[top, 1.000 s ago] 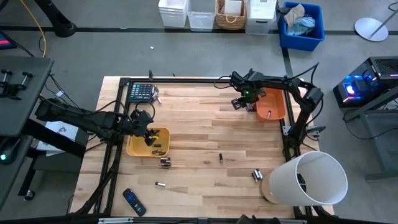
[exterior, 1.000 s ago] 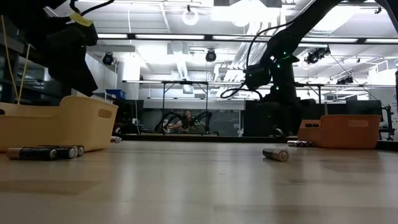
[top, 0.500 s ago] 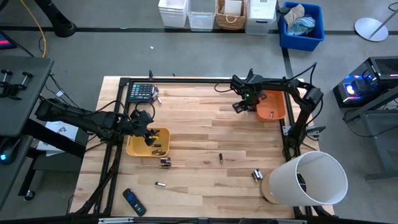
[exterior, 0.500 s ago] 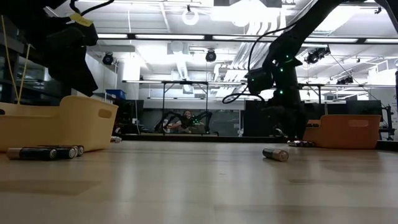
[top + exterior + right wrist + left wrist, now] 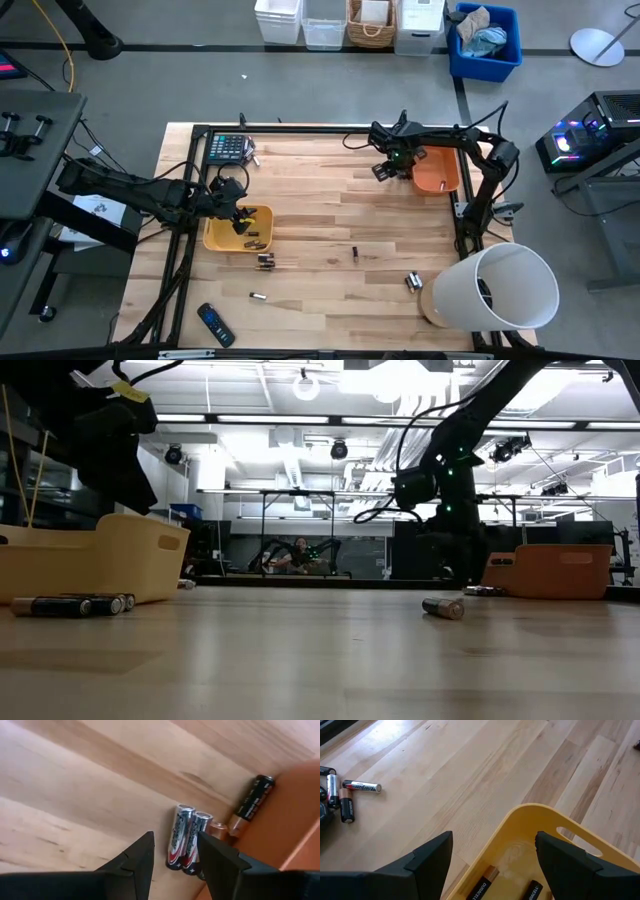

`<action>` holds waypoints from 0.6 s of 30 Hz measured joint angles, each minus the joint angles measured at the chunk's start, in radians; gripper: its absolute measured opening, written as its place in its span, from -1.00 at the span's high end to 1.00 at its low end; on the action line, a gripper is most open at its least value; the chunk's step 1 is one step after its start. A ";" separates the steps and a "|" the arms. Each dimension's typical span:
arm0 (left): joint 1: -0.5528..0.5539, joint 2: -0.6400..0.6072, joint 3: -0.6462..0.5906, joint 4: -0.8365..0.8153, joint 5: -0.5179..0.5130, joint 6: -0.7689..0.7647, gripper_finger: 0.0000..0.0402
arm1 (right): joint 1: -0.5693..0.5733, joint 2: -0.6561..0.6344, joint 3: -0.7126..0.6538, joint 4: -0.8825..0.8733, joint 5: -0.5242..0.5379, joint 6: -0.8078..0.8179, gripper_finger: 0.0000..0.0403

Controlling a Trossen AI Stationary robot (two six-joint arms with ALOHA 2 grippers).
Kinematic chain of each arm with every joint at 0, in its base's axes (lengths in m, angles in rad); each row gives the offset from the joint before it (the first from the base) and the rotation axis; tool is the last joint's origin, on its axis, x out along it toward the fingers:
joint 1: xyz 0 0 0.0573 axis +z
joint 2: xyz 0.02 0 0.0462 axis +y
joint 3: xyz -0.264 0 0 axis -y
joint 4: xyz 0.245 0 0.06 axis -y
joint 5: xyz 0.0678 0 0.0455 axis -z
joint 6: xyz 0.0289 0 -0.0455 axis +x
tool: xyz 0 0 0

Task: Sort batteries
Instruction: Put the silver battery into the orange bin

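Lowered slightly: right gripper (image 5: 172,852), jaws parted, seemingly empty, over silver batteries (image 5: 187,837). Left gripper (image 5: 492,852): held open above yellow bin (image 5: 540,825).

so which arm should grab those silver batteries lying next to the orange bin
The right. Its gripper hangs open directly over the silver batteries beside the orange bin. The left gripper, also open, sits across the table over the yellow bin.
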 joint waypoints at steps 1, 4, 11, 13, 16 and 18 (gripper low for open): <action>0.000 0.000 0.000 0.000 0.000 0.000 -0.35 | 0.000 0.004 0.000 0.002 -0.001 -0.006 0.28; 0.000 0.000 0.000 0.000 0.000 0.000 -0.35 | 0.003 0.030 0.000 0.004 -0.018 -0.022 0.28; 0.000 0.000 0.000 0.000 0.000 0.000 -0.35 | 0.018 0.059 0.002 0.009 -0.036 -0.016 0.28; 0.000 0.000 0.000 0.000 0.000 0.000 -0.35 | 0.028 0.059 0.002 0.008 -0.035 -0.011 0.28; 0.000 0.000 0.000 0.000 0.000 0.000 -0.35 | 0.051 0.060 0.002 0.007 -0.035 -0.011 0.29; 0.000 0.000 0.000 -0.001 0.000 0.000 -0.35 | 0.068 0.060 0.002 0.005 -0.051 -0.016 0.29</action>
